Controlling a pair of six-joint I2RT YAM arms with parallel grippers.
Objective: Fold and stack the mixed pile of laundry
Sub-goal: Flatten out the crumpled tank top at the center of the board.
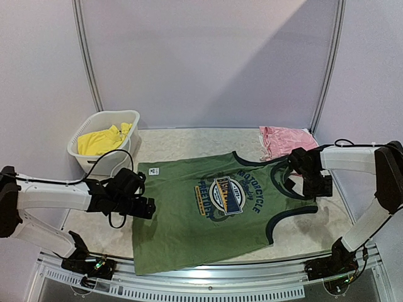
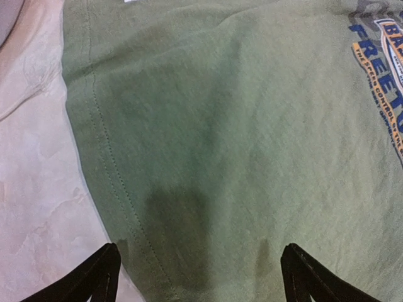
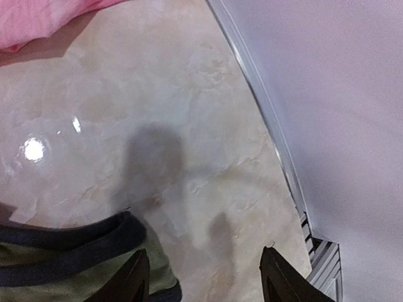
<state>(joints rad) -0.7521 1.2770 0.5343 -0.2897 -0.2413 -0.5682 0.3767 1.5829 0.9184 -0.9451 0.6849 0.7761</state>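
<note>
The tank top (image 1: 220, 211) is seen spread flat on the table (image 1: 189, 141), print side up, with its hem (image 1: 140, 220) toward the left arm and its dark-bound straps toward the right arm; a round blue and orange graphic (image 1: 228, 195) is shown near its middle. The left gripper (image 1: 143, 207) is held low at the hem edge, and in its wrist view the left gripper (image 2: 201, 277) is seen with its fingers (image 2: 104, 274) spread wide; only flat green cloth is seen beneath the gap, and nothing is gripped; the stitched hem (image 2: 101, 157) runs just beside the left fingertip, with bare table (image 2: 31, 189) beyond it. The right gripper (image 1: 315, 187) is placed at the strap end of the top, over the table's right side; from its wrist camera the right gripper (image 3: 204, 277) is shown with its fingers (image 3: 135, 277) parted, and nothing is held between them; a dark-edged strap (image 3: 69, 236) lies on the table (image 3: 126, 113) just beside one fingertip; the other fingertip is seen over bare table near the wall (image 3: 340, 94). The pink garment (image 1: 286, 139) is left crumpled at the far right of the table, apart from the top, and its corner is caught in the right wrist view (image 3: 38, 22). The yellow shorts (image 1: 104, 139) are seen inside the white basket (image 1: 129, 116) at the far left, beyond the left arm.
</note>
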